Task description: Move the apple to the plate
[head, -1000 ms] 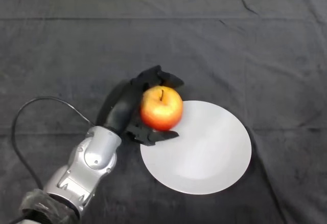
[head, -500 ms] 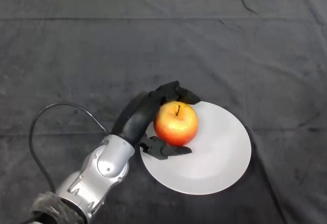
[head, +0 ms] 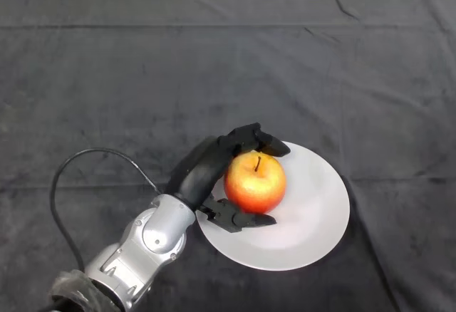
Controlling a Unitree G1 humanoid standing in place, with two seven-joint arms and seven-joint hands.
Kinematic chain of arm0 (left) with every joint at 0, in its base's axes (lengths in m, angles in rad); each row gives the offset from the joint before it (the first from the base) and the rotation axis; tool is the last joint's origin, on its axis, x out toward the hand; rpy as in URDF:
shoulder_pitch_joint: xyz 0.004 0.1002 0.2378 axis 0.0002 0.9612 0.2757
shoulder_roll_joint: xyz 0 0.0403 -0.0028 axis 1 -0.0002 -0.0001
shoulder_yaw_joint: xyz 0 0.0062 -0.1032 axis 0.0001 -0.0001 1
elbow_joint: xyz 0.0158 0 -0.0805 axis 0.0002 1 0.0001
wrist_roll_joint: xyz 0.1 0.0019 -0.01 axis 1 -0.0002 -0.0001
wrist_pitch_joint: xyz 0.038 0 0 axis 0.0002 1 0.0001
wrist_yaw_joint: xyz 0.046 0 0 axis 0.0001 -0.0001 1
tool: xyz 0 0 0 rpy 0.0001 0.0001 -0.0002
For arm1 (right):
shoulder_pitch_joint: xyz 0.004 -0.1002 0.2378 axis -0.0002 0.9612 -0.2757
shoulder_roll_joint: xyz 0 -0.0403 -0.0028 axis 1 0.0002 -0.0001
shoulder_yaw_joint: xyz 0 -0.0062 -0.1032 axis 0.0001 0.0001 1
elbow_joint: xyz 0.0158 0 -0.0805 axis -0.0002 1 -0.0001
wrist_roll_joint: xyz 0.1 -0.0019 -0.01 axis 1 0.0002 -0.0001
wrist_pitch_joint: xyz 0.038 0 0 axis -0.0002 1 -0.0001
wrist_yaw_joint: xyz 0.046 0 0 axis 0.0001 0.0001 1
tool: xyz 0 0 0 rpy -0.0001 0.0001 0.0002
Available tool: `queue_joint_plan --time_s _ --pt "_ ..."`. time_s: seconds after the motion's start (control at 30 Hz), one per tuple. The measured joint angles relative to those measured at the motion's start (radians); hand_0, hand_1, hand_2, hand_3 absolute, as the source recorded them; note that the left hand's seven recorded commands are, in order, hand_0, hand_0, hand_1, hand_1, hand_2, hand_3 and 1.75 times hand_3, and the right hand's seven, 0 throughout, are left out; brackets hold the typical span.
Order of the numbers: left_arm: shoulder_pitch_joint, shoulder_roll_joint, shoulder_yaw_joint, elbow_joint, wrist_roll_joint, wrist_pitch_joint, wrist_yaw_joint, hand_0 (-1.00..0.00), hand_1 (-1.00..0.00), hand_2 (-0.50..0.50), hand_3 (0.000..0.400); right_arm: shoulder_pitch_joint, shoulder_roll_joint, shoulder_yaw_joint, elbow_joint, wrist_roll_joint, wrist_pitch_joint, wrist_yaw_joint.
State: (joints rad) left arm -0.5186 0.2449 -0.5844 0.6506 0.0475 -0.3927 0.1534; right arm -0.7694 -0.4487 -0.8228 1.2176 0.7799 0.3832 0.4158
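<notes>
A red and yellow apple (head: 255,182) with a dark stem is over the left part of a white round plate (head: 313,212). My left hand (head: 211,166) is shut on the apple, its fingers curled over the apple's far side and its thumb below the near side. I cannot tell whether the apple rests on the plate or hangs just above it. The silver-grey arm comes in from the lower left.
The plate lies on a dark cloth (head: 107,77) that covers the whole table. The table's far edge runs along the top of the view.
My hand has carried the apple to the right and towards me, from the plate's left rim to over the plate's left part.
</notes>
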Motion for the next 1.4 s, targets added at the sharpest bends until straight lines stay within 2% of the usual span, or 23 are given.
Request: queue_joint_plan --time_s 0.07,0.1,0.13,0.2,0.23,0.27,0.3,0.33,0.87,1.03,1.27,1.4 --pt "0.000 0.001 -0.005 0.000 -0.001 0.000 0.000 -1.00 -0.90 -0.05 0.400 0.000 0.000 0.0000 0.000 0.0000 0.000 0.0000" --pt "0.000 0.003 -0.012 0.000 -0.004 0.000 0.000 -1.00 -0.57 -0.21 0.400 0.000 0.000 0.0000 0.000 0.0000 0.000 0.0000" --pt "0.000 0.004 -0.023 0.000 -0.005 0.000 0.000 -1.00 -0.52 -0.24 0.400 0.000 0.000 0.0000 0.000 0.0000 0.000 0.0000" --pt "0.000 0.003 -0.038 0.000 -0.005 0.000 0.000 -0.98 0.00 -0.49 0.394 0.000 0.000 0.0000 0.000 0.0000 0.000 0.0000" --pt "0.000 0.002 -0.040 0.000 -0.005 0.000 0.000 -0.92 0.00 -0.46 0.367 0.000 0.000 0.0000 0.000 0.0000 0.000 0.0000" --pt "-0.001 0.002 -0.040 0.000 -0.005 0.000 0.000 -0.36 0.00 -0.18 0.146 0.000 0.000 0.0000 0.000 0.0000 0.000 0.0000" --pt "-0.001 0.003 -0.040 0.000 -0.005 0.000 0.000 -0.14 0.00 -0.07 0.055 0.000 0.000 -0.0001 0.000 0.0000 0.000 0.0000" --pt "-0.001 0.004 -0.040 0.000 -0.005 0.000 0.000 0.00 0.00 0.00 0.000 0.000 0.000 0.0000 0.000 0.0000 0.000 0.0000" --pt "-0.005 0.010 -0.039 0.000 -0.011 0.005 0.000 0.00 0.00 0.00 0.000 0.000 0.000 0.0000 0.000 0.0000 0.000 0.0000" --pt "-0.008 0.031 -0.026 0.000 -0.027 0.015 0.000 0.00 0.00 0.00 0.000 0.000 0.000 0.0000 0.000 0.0000 0.000 0.0000" --pt "-0.008 0.070 0.051 -0.001 -0.041 0.015 0.002 0.00 0.00 0.00 0.000 0.000 0.000 -0.0001 0.000 0.0000 0.000 0.0000" --pt "-0.008 0.090 0.089 -0.007 -0.041 0.015 0.023 0.00 0.00 0.00 0.000 0.000 0.000 0.0000 0.000 0.0000 0.000 0.0000"
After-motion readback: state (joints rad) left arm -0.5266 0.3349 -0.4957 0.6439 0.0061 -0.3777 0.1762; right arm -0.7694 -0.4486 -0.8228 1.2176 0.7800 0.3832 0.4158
